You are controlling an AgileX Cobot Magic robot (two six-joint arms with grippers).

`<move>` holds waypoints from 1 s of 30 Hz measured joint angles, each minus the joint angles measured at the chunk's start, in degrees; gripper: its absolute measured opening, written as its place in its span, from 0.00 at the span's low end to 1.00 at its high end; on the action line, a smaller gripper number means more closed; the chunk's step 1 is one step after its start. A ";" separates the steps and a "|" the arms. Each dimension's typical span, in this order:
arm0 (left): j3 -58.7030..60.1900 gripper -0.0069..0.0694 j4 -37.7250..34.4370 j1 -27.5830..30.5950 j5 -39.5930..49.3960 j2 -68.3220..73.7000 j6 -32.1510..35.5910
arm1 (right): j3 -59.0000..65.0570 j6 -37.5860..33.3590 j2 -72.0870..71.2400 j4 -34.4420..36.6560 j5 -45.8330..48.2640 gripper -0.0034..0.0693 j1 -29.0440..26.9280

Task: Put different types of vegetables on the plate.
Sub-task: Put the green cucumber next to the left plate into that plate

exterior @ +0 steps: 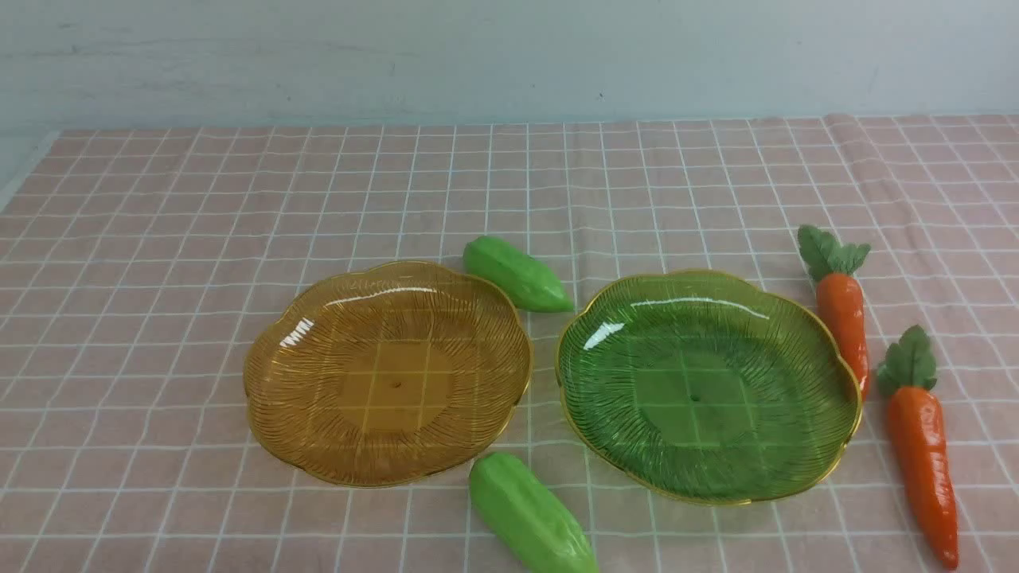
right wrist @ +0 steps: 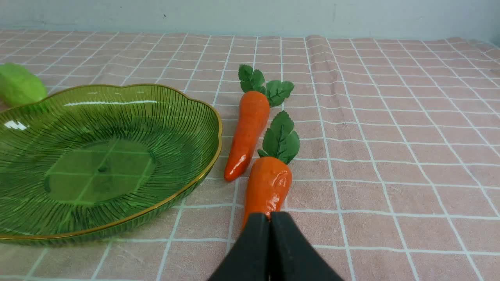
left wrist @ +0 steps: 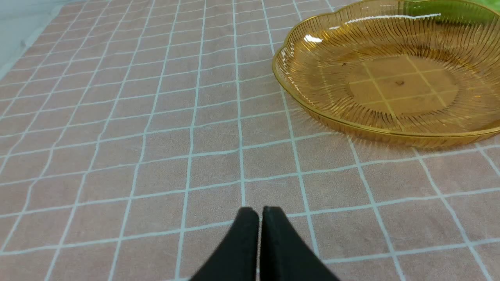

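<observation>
Two ribbed plates lie side by side: an amber plate [exterior: 302, 374] [left wrist: 312, 97] on the left and a green plate [exterior: 605, 382] [right wrist: 31, 117] on the right. One light-green gourd [exterior: 516, 273] [right wrist: 19, 85] rests behind the gap between them, another [exterior: 529, 516] in front of it. Two orange carrots with leafy tops lie right of the green plate, one farther [exterior: 844, 314] [right wrist: 247, 134] and one nearer [exterior: 922, 446] [right wrist: 268, 189]. My left gripper [left wrist: 260, 210] is shut and empty over bare cloth, left of the amber plate. My right gripper [right wrist: 269, 216] is shut and empty, its tips in front of the nearer carrot's tip. Neither arm appears in the front view.
A pink checked cloth [exterior: 159, 239] covers the table up to a pale wall [exterior: 509, 56] at the back. A raised fold in the cloth [right wrist: 316, 54] runs behind the carrots. The cloth's left edge [exterior: 24, 183] shows at the far left.
</observation>
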 joint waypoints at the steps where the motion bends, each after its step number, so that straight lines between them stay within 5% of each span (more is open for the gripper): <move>1: 0.00 0.09 0.00 0.00 0.00 0.00 0.00 | 0.00 0.00 0.00 0.00 0.00 0.03 0.00; 21: 0.11 0.09 0.01 0.00 -0.86 0.00 -0.13 | 0.00 0.00 0.00 0.00 0.00 0.03 0.00; 25: 0.23 0.09 -4.98 0.00 -3.89 0.00 -4.33 | 0.00 0.00 0.00 0.00 0.00 0.03 0.00; 30: 0.23 0.09 -25.36 0.00 -12.03 0.00 -15.39 | 0.00 0.00 0.00 0.00 0.00 0.03 0.00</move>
